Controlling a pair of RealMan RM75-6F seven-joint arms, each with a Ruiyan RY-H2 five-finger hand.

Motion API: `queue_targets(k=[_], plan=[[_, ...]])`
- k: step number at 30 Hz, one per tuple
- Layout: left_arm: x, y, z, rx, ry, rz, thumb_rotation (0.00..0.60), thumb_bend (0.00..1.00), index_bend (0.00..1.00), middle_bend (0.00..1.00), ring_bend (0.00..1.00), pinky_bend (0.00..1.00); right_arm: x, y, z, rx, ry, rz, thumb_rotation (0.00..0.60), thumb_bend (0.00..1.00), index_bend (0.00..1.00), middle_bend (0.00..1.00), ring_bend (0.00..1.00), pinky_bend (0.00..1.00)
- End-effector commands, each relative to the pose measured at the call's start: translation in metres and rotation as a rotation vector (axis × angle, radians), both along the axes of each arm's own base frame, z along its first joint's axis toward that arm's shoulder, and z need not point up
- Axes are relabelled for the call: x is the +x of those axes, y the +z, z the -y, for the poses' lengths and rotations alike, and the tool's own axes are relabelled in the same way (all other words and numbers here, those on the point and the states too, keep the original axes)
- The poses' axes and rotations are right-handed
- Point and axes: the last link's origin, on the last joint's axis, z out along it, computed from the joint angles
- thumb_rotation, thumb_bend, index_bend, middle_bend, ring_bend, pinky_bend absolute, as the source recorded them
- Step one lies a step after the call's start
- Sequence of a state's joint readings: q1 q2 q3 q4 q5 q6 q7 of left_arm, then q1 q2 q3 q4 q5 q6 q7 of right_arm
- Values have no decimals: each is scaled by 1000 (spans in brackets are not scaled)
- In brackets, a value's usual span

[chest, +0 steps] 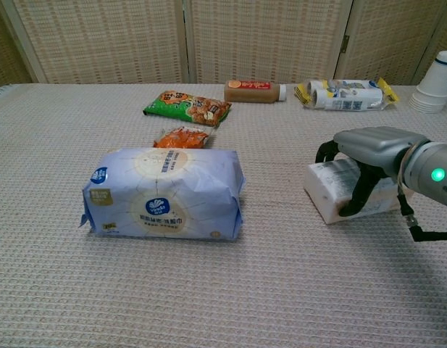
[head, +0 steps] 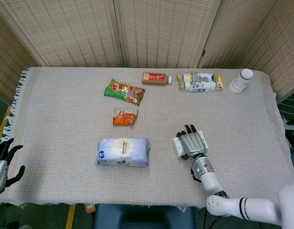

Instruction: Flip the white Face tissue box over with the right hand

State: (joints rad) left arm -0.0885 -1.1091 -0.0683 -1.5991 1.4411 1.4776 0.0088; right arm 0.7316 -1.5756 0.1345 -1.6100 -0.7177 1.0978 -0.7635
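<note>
Two tissue packs (head: 123, 151), two snack bags (head: 124, 91)

Right hand (head: 193, 143): covers most of white tissue box (chest: 326, 190) top. Left hand (head: 4, 160): cut by frame edge. Paper cups (chest: 435, 91): cropped.

Bare cloth (head: 242, 129) around tissue box (chest: 332, 190)

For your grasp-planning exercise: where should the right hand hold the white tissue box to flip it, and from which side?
Grip the white tissue box across its short width, from above: it lies flat and low, and the right hand already drapes over it, fingers down the far edge, thumb on the near face.
</note>
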Motion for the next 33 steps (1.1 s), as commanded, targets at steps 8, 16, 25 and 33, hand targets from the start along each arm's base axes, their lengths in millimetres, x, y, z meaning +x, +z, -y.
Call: queue_targets(k=[8,16,25,33], plan=[[0,-1,0,-6,1,-3,600,383,207,0,0,159,0,1,4,-64,31,46,600,186,490,475,414,0],[0,0,0,-3,3,-1,600,382,207,0,0,159,3,29,10,-166,-146,650,600,290,526,565,524,52],[1,0,0,-2,2,-2,600,382,207,0,0,159,-33,70,16,-110,-301,1051,600,309,525,568,527,53],[0,-1,0,0,7,-5,600,382,208,0,0,158,-60,63,-1,42,-279,1167,600,310,526,568,527,53]])
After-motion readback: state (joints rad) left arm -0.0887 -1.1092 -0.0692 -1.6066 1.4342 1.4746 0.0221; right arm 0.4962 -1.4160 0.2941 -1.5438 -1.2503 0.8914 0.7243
